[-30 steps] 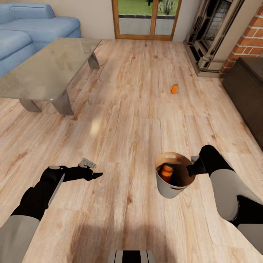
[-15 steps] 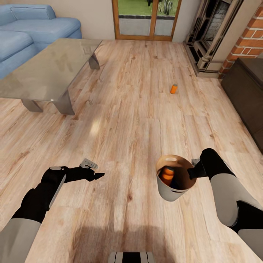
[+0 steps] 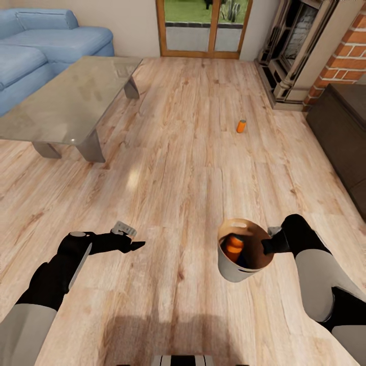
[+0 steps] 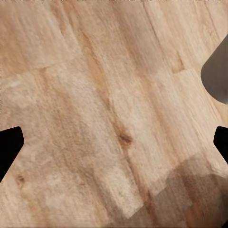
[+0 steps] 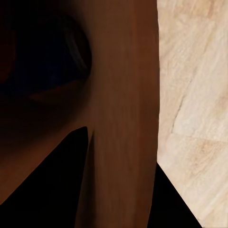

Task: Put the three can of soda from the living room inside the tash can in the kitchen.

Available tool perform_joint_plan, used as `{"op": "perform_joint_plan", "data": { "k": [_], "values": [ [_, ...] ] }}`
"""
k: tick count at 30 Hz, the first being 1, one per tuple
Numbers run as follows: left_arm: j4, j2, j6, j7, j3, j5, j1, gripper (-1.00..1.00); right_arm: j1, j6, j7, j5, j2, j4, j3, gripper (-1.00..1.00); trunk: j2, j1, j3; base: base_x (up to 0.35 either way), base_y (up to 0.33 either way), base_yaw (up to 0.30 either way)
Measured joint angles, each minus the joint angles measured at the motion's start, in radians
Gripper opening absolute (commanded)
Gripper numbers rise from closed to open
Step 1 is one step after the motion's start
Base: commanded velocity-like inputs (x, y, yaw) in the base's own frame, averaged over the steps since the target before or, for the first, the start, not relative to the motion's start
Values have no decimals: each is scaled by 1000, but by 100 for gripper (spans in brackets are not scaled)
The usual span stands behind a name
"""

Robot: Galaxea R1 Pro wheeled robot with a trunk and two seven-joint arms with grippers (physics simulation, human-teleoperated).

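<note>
My right gripper is shut on the rim of the grey trash can, held just above the wooden floor. In the right wrist view the fingers straddle its brown inner wall. An orange soda can stands inside the bin, with a dark shape beside it that I cannot identify. A second orange soda can stands upright on the floor farther ahead, towards the fireplace. My left gripper hovers open over bare floor to the left of the bin, and its fingertips are spread wide with nothing between them.
A glass-topped coffee table stands ahead on the left, with the light-blue sofa behind it. A fireplace with a red-brick surround and a dark cabinet line the right side. A glass door is at the back.
The whole view has shifted slightly, so the camera has moved. Both arms keep their poses and the bin stays in my right gripper.
</note>
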Motion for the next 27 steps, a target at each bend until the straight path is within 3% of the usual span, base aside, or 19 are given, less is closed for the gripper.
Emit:
{"op": "perform_joint_plan", "data": {
  "k": [6,8,11,14,20,27],
  "values": [
    [-11,-16,1,5,2,1,1,100,39,-69,3,4,-6,-37,-53,-100,42,-23,19,0,0,0],
    [-13,-31,1,16,3,0,1,100,67,-109,5,0,-4,-67,-112,-100,56,-31,25,0,0,0],
    [-11,-44,1,64,1,3,1,100,83,-137,2,-2,-7,-83,-154,-100,77,-42,35,0,0,0],
    [-11,-73,3,100,0,3,2,100,88,-146,2,2,-16,-87,-169,-100,98,-54,44,0,0,0],
    [-12,-114,1,112,1,7,3,100,90,-150,2,1,-21,-89,-171,-100,119,-65,53,0,0,0],
    [-11,-122,3,125,-1,-2,17,100,90,-149,6,-2,-24,-89,-178,-100,119,-65,53,95,-73,0]
  ]
}}
